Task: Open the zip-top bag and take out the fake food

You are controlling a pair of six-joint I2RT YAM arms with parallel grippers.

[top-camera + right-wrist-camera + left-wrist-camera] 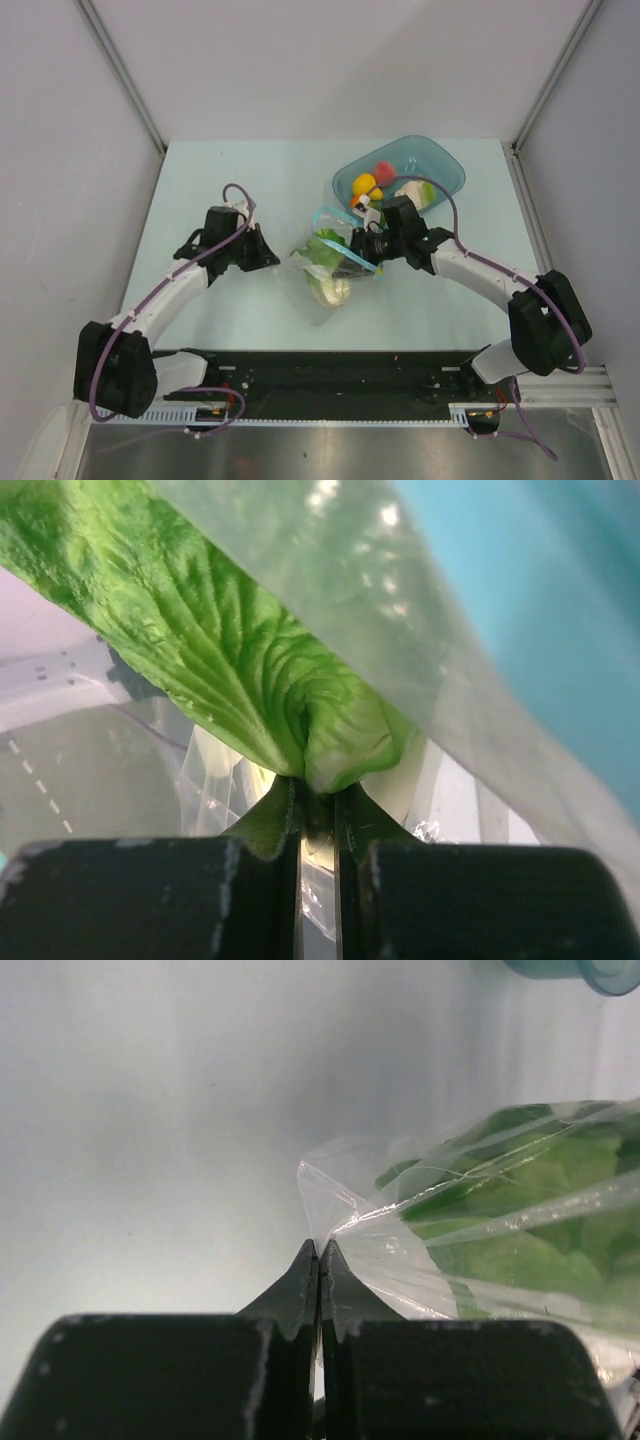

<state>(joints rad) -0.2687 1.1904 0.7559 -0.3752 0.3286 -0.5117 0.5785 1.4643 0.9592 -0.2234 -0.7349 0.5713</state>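
Note:
The clear zip-top bag [325, 268] is held up over mid-table, its light blue zip strip [345, 248] toward the right arm. The green-and-white leafy cabbage [326, 252] is partly inside it. My left gripper [272, 256] is shut on the bag's left corner [322, 1222]. My right gripper [358, 243] is at the bag's mouth and is shut on a green leaf of the cabbage [300, 720], with the bag's plastic [420, 610] over it. Yellow fruit [364, 184], a red piece [384, 167] and a whitish piece [412, 192] lie in the teal tray [440, 160].
The teal translucent tray stands at the back right, just behind the right gripper. Grey walls enclose the pale table on three sides. A black rail [330, 385] with the arm bases runs along the near edge.

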